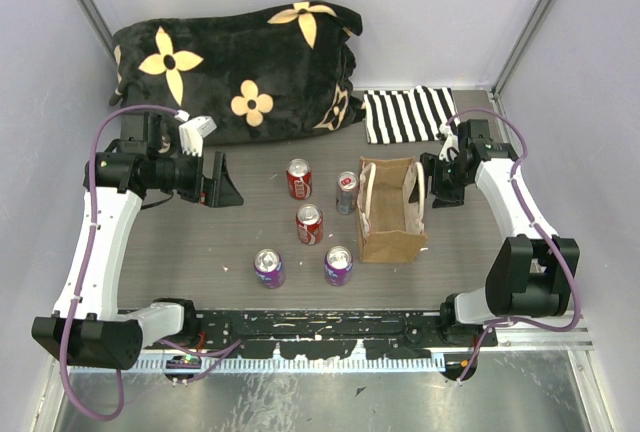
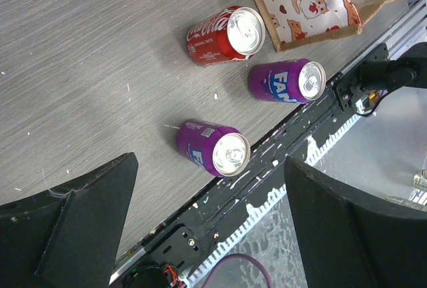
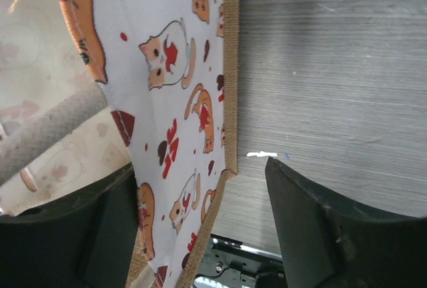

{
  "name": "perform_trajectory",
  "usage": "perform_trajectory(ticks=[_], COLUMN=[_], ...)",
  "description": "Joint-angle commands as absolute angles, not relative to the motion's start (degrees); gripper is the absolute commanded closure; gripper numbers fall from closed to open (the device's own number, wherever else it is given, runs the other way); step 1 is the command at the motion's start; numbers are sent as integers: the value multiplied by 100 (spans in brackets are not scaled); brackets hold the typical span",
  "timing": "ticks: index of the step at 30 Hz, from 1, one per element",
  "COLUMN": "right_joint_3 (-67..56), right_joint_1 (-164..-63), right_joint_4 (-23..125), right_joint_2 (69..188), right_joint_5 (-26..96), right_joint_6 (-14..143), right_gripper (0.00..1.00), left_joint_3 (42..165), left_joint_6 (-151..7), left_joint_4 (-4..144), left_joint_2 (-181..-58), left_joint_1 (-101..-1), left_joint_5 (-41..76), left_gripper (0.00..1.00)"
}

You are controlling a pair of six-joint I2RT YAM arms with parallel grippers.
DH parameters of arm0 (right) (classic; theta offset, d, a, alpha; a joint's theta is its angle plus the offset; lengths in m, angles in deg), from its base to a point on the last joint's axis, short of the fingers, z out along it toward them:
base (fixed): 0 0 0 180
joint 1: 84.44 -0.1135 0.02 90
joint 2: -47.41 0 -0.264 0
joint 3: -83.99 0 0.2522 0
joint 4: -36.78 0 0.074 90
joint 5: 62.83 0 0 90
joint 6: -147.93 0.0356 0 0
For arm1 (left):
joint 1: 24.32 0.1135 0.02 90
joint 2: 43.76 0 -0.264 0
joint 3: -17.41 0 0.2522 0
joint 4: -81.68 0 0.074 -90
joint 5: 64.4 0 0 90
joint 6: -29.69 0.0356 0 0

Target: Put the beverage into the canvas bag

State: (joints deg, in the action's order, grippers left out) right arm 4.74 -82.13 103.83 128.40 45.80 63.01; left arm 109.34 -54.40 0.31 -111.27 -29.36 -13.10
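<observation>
Progress stands at zero, judging from how things lie. On the grey surface (image 1: pixel 200 242), a big black flowered blanket (image 1: pixel 230 62) fills the far left and a striped cloth (image 1: pixel 405 115) lies at the far right; neither plays a part.

The bag (image 1: pixel 390 244) stands upright right of centre, mouth open upward, handles drooping over the opening. No can shows inside it, though part of the inside is hidden.

The left fingers (image 1: pixel 218 184) hover over the left of the surface, spread wide with nothing between them, well apart from every drink. The right fingers (image 1: pixel 432 180) sit just beside the bag's right wall, also spread. The wrist view shows the printed wall's edge running between them, but I cannot tell whether they touch it.

Five cans stand loose left of the bag:
- a red can (image 1: pixel 299 179) farthest
- a silver-blue can (image 1: pixel 346 193) just beside the bag
- a second red can (image 1: pixel 309 224) in the middle
- a left purple can (image 1: pixel 269 268) and a right purple can (image 1: pixel 338 265) nearest

Everything is left: choosing a can, gripping it, carrying it over, lowering it in.
</observation>
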Motion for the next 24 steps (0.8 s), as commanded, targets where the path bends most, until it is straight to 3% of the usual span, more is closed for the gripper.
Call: perform_trajectory(ticks=[1, 9, 14, 24], right_joint_3=[97, -1153, -1961, -1738], right_joint_1=[-8226, -8111, -8110, -8110], right_joint_4=[10467, 10769, 11007, 10977], right_joint_2=[12313, 12111, 12388, 12317], right_joint_5=[4040, 3399, 3308, 3453], right_joint_6=[6364, 6578, 6584, 6649], right_gripper=[20, 18, 17, 16], left_joint_3=[10869, 10764, 10807, 11280], left_joint_6=[-5451, -5577, -5563, -4952], left_joint_4=[54, 270, 941, 2552], left_joint_2=[-11080, -11060, -11312, -12657], left_joint_1=[-2964, -2988, -3623, -5188], left_joint_5=[-1342, -1149, -15, 839], left_gripper=[2, 2, 2, 4])
